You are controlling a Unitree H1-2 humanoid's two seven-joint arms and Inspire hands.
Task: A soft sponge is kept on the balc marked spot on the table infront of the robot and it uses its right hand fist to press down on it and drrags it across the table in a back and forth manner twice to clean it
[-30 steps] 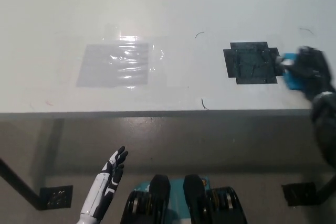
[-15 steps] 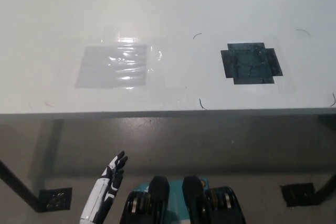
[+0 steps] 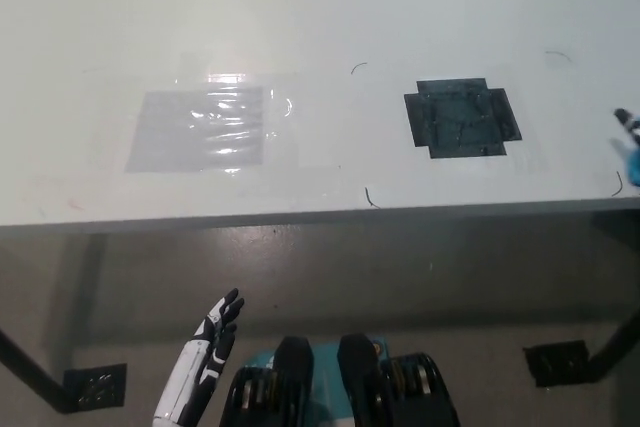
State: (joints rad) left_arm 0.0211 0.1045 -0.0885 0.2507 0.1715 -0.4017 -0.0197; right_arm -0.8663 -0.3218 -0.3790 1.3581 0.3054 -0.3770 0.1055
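The black marked spot (image 3: 463,119) lies bare on the white table (image 3: 320,7), right of centre. At the picture's far right edge, only a sliver of my black right hand (image 3: 624,119) shows, with a bit of the blue sponge (image 3: 633,160) just below it; both sit to the right of the spot, near the table's front edge. The rest of that hand is cut off by the frame. My white left hand (image 3: 208,359) rests low at the lower left, below the table's front edge, fingers spread and holding nothing.
A shiny clear taped patch (image 3: 200,130) lies on the table's left half. Small dark curved marks (image 3: 370,197) dot the surface around the spot. Black table feet (image 3: 95,387) (image 3: 558,362) stand on the floor below.
The right hand and sponge, beside the spot a second ago, left the picture and now show again as a sliver at the right edge. The camera has shifted, sliding the picture leftward.
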